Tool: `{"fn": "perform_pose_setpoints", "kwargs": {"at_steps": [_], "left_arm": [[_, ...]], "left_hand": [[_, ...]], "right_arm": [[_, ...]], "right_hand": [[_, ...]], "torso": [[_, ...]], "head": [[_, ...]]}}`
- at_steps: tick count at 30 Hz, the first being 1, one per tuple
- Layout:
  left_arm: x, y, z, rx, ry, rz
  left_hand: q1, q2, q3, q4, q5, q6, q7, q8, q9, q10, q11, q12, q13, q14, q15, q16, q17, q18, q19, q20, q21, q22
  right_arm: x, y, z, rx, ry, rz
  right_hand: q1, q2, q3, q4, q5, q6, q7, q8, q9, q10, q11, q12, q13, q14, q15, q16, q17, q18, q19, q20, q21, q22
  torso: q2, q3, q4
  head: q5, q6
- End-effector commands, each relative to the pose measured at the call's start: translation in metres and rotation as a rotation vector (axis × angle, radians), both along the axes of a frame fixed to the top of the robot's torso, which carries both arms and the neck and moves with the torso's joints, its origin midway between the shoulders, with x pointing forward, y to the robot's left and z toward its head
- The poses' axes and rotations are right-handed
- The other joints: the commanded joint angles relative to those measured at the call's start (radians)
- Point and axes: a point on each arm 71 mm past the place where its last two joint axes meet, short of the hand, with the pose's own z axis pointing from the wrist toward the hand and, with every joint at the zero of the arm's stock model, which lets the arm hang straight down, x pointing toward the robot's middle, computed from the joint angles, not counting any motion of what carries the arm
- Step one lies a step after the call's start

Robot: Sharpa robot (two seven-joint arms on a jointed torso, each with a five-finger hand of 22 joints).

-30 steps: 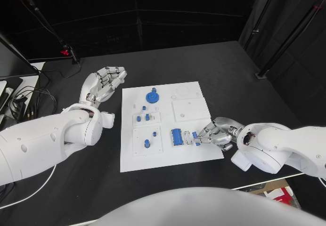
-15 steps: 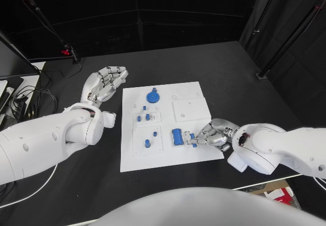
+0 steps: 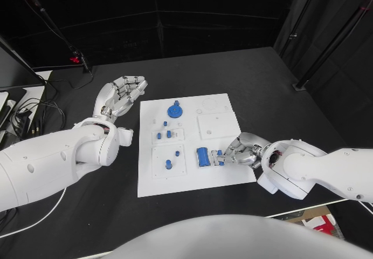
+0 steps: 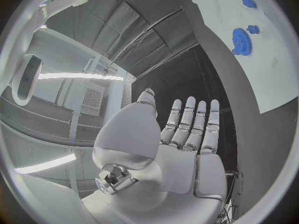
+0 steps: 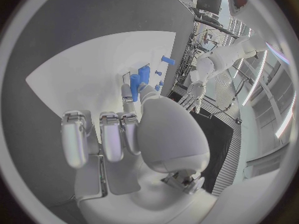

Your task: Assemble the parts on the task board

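The task board [image 3: 186,172] lies mid-desk [image 3: 256,81]. Our right hand [image 3: 242,152] pinches a small blue part [image 3: 221,158] just beside the blue cylinder [image 3: 202,156] on the board's near right. We judge a tilted part could jam or slip out. Our left hand [image 3: 121,94] stays released, fingers spread, beside the board.

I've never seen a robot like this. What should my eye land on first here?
First, the white rectangular task board in the middle of the black table, dotted with small blue parts, the largest a round blue gear at its far end. Then the silver right hand, fingertips pinching a small blue piece at the board's near right beside a blue cylinder. The silver left hand is held open above the table, left of the board.
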Motion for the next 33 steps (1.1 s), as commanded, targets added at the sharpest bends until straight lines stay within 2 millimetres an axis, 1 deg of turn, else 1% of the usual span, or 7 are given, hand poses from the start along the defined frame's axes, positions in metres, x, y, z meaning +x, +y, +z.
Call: {"fn": "perform_pose_setpoints", "kwargs": {"at_steps": [1,10,14,21,25,29,33], "left_arm": [[-0.001,-0.002,0.004,-0.014,-0.039,-0.016],[0.0,-0.002,0.004,-0.013,-0.039,-0.017],[0.0,-0.002,0.004,-0.014,-0.038,-0.017],[0.0,-0.002,0.004,-0.014,-0.038,-0.017],[0.0,-0.002,0.004,-0.014,-0.038,-0.018],[0.0,-0.002,0.004,-0.014,-0.038,-0.018],[0.0,-0.002,0.004,-0.014,-0.037,-0.018]], "left_hand": [[0.001,0.007,-0.007,0.002,0.006,-0.008,0.121,0.002,-0.001,-0.008,0.001,0.004,-0.001,-0.006,0.0,0.004,-0.001,-0.009,-0.001,-0.001,0.005,-0.001],[0.001,0.007,-0.007,0.002,0.006,-0.008,0.121,0.002,-0.001,-0.008,0.001,0.004,-0.001,-0.006,0.0,0.004,-0.001,-0.009,-0.001,-0.001,0.005,-0.001],[0.001,0.007,-0.007,0.002,0.006,-0.008,0.121,0.002,-0.001,-0.008,0.001,0.004,-0.001,-0.006,0.0,0.004,-0.001,-0.009,-0.001,-0.001,0.005,-0.001],[0.002,0.008,-0.007,0.002,0.007,-0.008,0.121,0.003,-0.001,-0.008,0.001,0.004,-0.001,-0.006,0.0,0.004,-0.002,-0.009,-0.002,-0.001,0.005,-0.002],[0.002,0.008,-0.007,0.002,0.007,-0.008,0.121,0.003,-0.001,-0.008,0.001,0.005,-0.001,-0.006,0.0,0.005,-0.002,-0.009,-0.001,-0.001,0.005,-0.002],[0.003,0.008,-0.007,0.002,0.007,-0.008,0.121,0.004,-0.001,-0.008,0.001,0.005,-0.001,-0.006,0.0,0.005,-0.002,-0.009,-0.001,-0.001,0.005,-0.001],[0.003,0.008,-0.007,0.002,0.007,-0.008,0.121,0.004,-0.001,-0.008,0.001,0.005,-0.001,-0.006,0.0,0.005,-0.002,-0.009,-0.001,-0.001,0.005,-0.001]], "right_arm": [[0.004,0.001,0.003,-0.05,-0.06,0.017],[0.008,0.004,0.001,-0.082,-0.062,0.051],[0.01,0.006,-0.001,-0.099,-0.055,0.067],[0.011,0.009,-0.003,-0.126,-0.051,0.095],[0.011,0.011,-0.004,-0.146,-0.039,0.115],[0.011,0.012,-0.005,-0.167,-0.029,0.135],[0.011,0.014,-0.006,-0.176,-0.031,0.148]], "right_hand": [[-0.004,-0.002,0.0,0.004,-0.003,0.003,-0.002,-0.005,0.001,0.102,-0.003,0.002,0.263,0.104,-0.003,0.002,0.263,-0.007,0.108,-0.005,0.003,0.263],[0.0,-0.004,-0.001,0.003,-0.003,0.001,-0.002,-0.009,0.0,0.102,-0.003,0.002,0.263,0.104,-0.004,0.002,0.263,-0.007,0.108,-0.005,0.003,0.263],[0.012,-0.003,0.0,-0.003,-0.007,0.002,-0.002,-0.013,0.0,0.102,-0.003,0.002,0.263,0.104,-0.004,0.002,0.263,-0.007,0.108,-0.006,0.003,0.263],[0.022,-0.003,0.002,-0.007,-0.008,0.003,-0.003,-0.015,0.0,0.102,-0.004,0.002,0.263,0.104,-0.004,0.002,0.263,-0.007,0.108,-0.006,0.003,0.263],[0.022,-0.003,0.002,-0.007,-0.008,0.003,-0.003,-0.015,0.0,0.102,-0.004,0.002,0.263,0.104,-0.004,0.002,0.263,-0.007,0.108,-0.006,0.003,0.263],[0.022,-0.003,0.002,-0.007,-0.008,0.003,-0.003,-0.016,0.0,0.102,-0.004,0.002,0.263,0.104,-0.004,0.002,0.263,-0.007,0.108,-0.006,0.003,0.263],[0.022,-0.003,0.002,-0.007,-0.008,0.002,-0.002,-0.016,0.0,0.102,-0.003,0.002,0.263,0.104,-0.004,0.002,0.263,-0.007,0.108,-0.006,0.003,0.263]], "torso": [[0.0,0.0004,0.0005],[-0.001,0.001,0.0],[-0.001,0.0012,0.0],[-0.001,0.0002,-0.0007],[-0.001,0.0004,-0.0005],[-0.001,0.0007,-0.0001],[-0.001,-0.0001,-0.0018]], "head": [[0.0,0.0],[0.004,0.0],[0.005,0.0],[0.006,0.0],[0.007,0.0],[0.004,0.0],[0.005,0.0]]}}
